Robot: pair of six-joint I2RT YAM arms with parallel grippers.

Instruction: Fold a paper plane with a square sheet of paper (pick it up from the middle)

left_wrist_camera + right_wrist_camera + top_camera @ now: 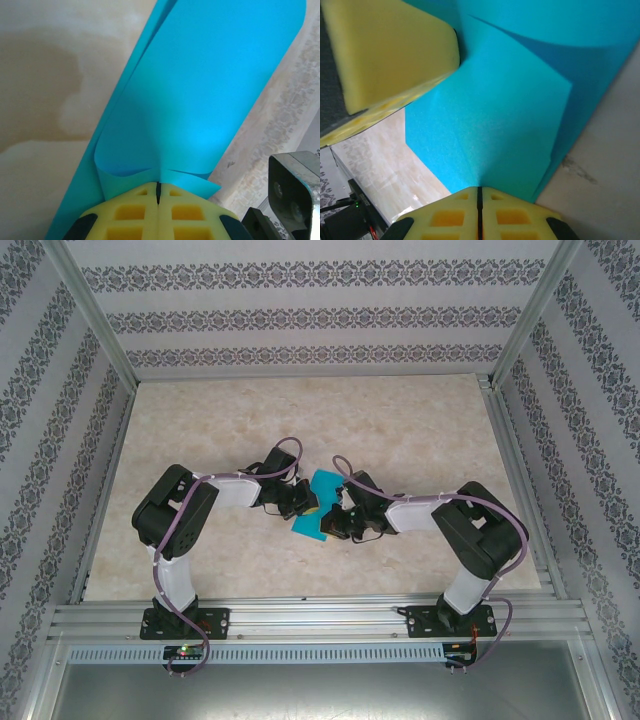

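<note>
The teal-blue sheet of paper [322, 502] lies between my two grippers on the middle of the table. It is bent over on itself and shows no pointed plane shape. In the left wrist view the paper [200, 85] curls up into a loop, and my left gripper [158, 189] is shut with the paper's lower edge pinched between its yellow pads. In the right wrist view a flat folded layer of the paper [495, 120] runs into my right gripper [480, 192], which is closing on it. From above, my left gripper [304, 504] and right gripper [338, 518] face each other closely.
The beige marble-patterned table [400, 420] lies under the paper. Patterned walls stand on three sides, and a metal rail [320, 618] runs along the near edge. The left gripper's yellow pad [390, 50] sits close by at the upper left of the right wrist view.
</note>
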